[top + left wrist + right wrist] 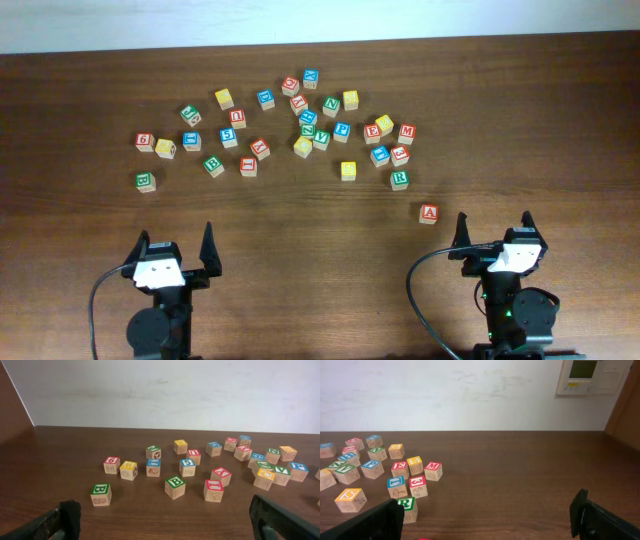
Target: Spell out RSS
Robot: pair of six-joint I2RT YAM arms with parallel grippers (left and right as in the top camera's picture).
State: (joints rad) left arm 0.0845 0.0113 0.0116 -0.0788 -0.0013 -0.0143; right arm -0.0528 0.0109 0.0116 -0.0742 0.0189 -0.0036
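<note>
the blocks point(300, 125) lie scattered over the far half of the bench point(310, 290), with none set in a row. the green r block point(399, 179) sits at the right end of the scatter, just beside a red block point(400, 155). i cannot tell which blocks carry an s. a red a block point(429, 213) lies alone, nearest the right tool point(494, 232). that tool is spread wide and holds nothing. the left tool point(176, 245) is also wide and empty, well apart from every block, at the near edge.
</note>
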